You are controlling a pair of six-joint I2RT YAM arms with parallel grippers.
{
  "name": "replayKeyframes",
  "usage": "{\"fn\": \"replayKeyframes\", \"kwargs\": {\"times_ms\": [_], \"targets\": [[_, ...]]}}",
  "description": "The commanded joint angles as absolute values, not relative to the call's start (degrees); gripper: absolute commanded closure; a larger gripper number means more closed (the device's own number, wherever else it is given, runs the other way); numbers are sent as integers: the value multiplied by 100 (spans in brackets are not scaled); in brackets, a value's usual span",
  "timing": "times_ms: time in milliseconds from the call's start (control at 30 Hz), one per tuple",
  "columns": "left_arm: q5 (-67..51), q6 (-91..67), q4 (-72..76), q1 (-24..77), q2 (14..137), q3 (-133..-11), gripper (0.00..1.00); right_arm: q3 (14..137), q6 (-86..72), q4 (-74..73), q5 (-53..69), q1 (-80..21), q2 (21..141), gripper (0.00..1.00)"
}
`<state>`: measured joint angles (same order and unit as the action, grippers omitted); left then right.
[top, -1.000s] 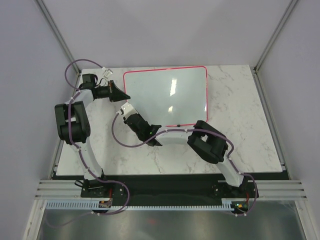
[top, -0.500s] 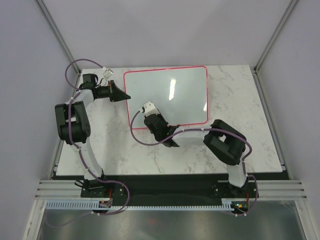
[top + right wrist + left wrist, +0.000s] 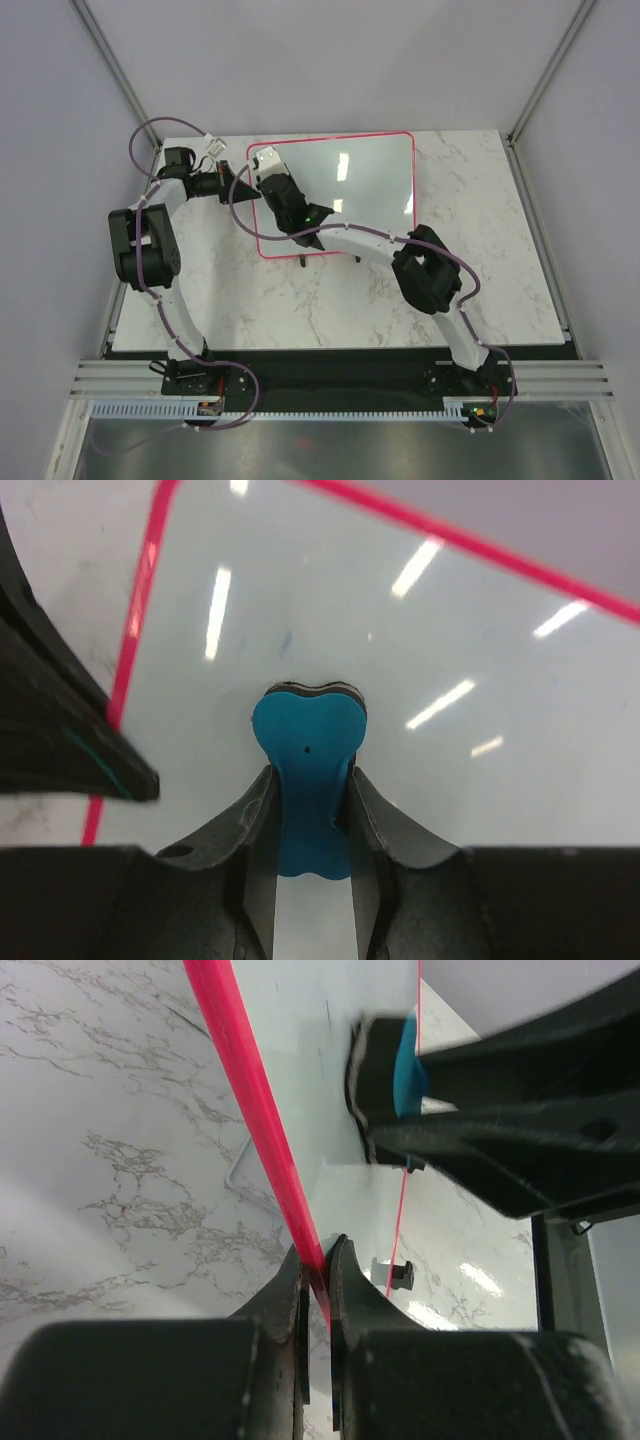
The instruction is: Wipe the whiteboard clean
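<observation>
Marble bench [image 3: 480, 280], one, grey walls around. One whiteboard [image 3: 370, 190] on the far half of it, centred (red frame, only faint marks on the surface). Two arms: left arm [image 3: 150, 240] and right arm [image 3: 425, 270]. Fingers of the left end effector [image 3: 318, 1260] are pinched tight on the board's left frame edge. Fingers of the right end effector [image 3: 308, 772] are closed on the one blue eraser [image 3: 305, 730], pressed to the board near its far-left corner. A second ago the right arm sat off the near-left edge; left unmoved.
</observation>
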<state>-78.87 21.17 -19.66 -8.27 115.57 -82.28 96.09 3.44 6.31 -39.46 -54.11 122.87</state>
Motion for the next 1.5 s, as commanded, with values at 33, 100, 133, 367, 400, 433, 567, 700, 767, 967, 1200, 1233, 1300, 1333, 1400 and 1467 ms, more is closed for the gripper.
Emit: {"fn": "replayKeyframes", "kwargs": {"times_ms": [33, 100, 133, 367, 400, 433, 567, 700, 767, 967, 1200, 1233, 1300, 1333, 1400, 1467], "targets": [[-7251, 3516, -1406, -756, 11092, -8183, 98, 11421, 921, 211, -3683, -5168, 13321, 100], [-7225, 3542, -1406, -738, 11057, -8174, 98, 11872, 958, 79, -3657, -5159, 13560, 100], [-7225, 3551, -1415, -738, 11031, -8174, 98, 12144, 888, 53, -3543, -5168, 13692, 100], [-7207, 3551, -1424, -729, 10986, -8130, 98, 12322, 870, 158, -3313, -5229, 13755, 100], [-7198, 3559, -1433, -729, 10995, -8121, 98, 12314, 888, 158, -3322, -5229, 13737, 100], [-7190, 3560, -1424, -729, 10978, -8112, 98, 12296, 896, 158, -3340, -5212, 13685, 100], [-7146, 3577, -1433, -729, 10960, -8103, 98, 11954, 932, 211, -3997, -5064, 13369, 100], [-7119, 3612, -1441, -729, 10986, -8104, 98, 10561, 415, 412, -4298, -4545, 12405, 100], [-7119, 3612, -1433, -738, 11004, -8112, 98, 10048, 308, 640, -4394, -4211, 12069, 100], [-7119, 3665, -1441, -738, 11004, -8121, 98, 8571, 26, 844, -4587, -3428, 11137, 100], [-7058, 3797, -1529, -738, 10978, -8112, 98, 7122, -236, 976, -4685, -3138, 10206, 100], [-7040, 3797, -1547, -738, 10978, -8112, 98, 6989, -290, 984, -4667, -3068, 10100, 100], [-7031, 3832, -1556, -747, 10969, -8104, 98, 6716, -448, 1002, -4667, -3059, 9854, 100], [-6988, 3841, -1573, -738, 10969, -8104, 98, 6436, -570, 976, -4536, -3059, 9766, 100], [-6970, 3858, -1573, -738, 10977, -8103, 98, 5962, -947, 984, -4150, -3076, 9572, 100], [-6900, 3876, -1582, -747, 10978, -8112, 98, 5705, -1194, 888, -4104, -3067, 9510, 100]]}}
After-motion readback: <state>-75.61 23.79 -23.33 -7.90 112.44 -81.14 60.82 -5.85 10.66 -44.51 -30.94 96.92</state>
